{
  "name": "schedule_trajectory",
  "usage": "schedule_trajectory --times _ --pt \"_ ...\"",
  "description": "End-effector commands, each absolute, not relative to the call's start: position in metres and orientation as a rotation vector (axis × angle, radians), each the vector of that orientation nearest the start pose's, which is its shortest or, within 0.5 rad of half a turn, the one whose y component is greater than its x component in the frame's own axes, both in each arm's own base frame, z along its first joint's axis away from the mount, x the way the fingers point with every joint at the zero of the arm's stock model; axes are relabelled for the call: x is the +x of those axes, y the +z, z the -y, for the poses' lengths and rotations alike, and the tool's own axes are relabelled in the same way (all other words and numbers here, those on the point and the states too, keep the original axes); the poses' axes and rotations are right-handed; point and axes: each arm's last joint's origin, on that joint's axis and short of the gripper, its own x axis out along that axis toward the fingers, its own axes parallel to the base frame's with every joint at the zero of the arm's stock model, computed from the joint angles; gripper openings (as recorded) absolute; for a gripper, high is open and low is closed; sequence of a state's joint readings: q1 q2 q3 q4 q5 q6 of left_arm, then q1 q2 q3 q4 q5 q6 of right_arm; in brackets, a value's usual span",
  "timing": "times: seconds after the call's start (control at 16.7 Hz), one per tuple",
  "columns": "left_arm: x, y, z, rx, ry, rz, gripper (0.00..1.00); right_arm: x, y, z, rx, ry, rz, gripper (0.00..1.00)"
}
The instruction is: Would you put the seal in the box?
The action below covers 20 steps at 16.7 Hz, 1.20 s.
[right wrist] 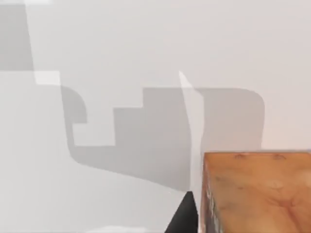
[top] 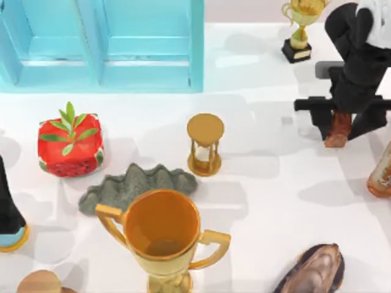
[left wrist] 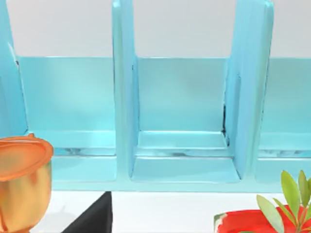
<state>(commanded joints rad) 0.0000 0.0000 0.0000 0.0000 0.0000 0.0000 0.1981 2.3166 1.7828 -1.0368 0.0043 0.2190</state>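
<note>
White tabletop [top: 263, 201] is lying crowded: right gripper [top: 342, 125] is pinching the mottled reddish-brown stone seal [top: 338, 130], right of the wooden hourglass [top: 204, 145]; left gripper's fingers, cannot tell.

you see the seal [top: 338, 129] half hidden by the right tool [top: 342, 125]; the box [top: 104, 43] and shell [top: 311, 271] lie within the top view's edges.

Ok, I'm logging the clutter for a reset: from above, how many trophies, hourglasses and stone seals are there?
Trophies: 2, the large trophy and the small trophy
Hourglasses: 1, the hourglass
Seals: 1, the seal, held in the right claw at the table's right
Total: 4
</note>
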Motion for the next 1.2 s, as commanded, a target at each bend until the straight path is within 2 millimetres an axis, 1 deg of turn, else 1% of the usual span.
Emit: schedule_trajectory --times 0.24,0.3,0.84,0.96,1.08,1.2 --pt "0.106 0.160 0.001 0.000 0.000 0.000 1.00 0.437 0.122 -0.093 0.008 -0.008 -1.571 0.02" --pt "0.106 0.160 0.001 0.000 0.000 0.000 1.00 0.437 0.122 -0.093 0.008 -0.008 -1.571 0.00" --pt "0.106 0.160 0.001 0.000 0.000 0.000 1.00 0.437 0.123 -0.092 0.009 -0.010 -1.569 0.00" --pt "0.106 0.160 0.001 0.000 0.000 0.000 1.00 0.439 0.134 -0.094 0.008 -0.005 -1.564 0.00" --pt "0.106 0.160 0.001 0.000 0.000 0.000 1.00 0.442 0.155 -0.093 0.011 -0.008 -1.561 0.00" --pt "0.106 0.160 0.001 0.000 0.000 0.000 1.00 0.441 0.180 -0.092 0.012 -0.015 -1.574 0.00"
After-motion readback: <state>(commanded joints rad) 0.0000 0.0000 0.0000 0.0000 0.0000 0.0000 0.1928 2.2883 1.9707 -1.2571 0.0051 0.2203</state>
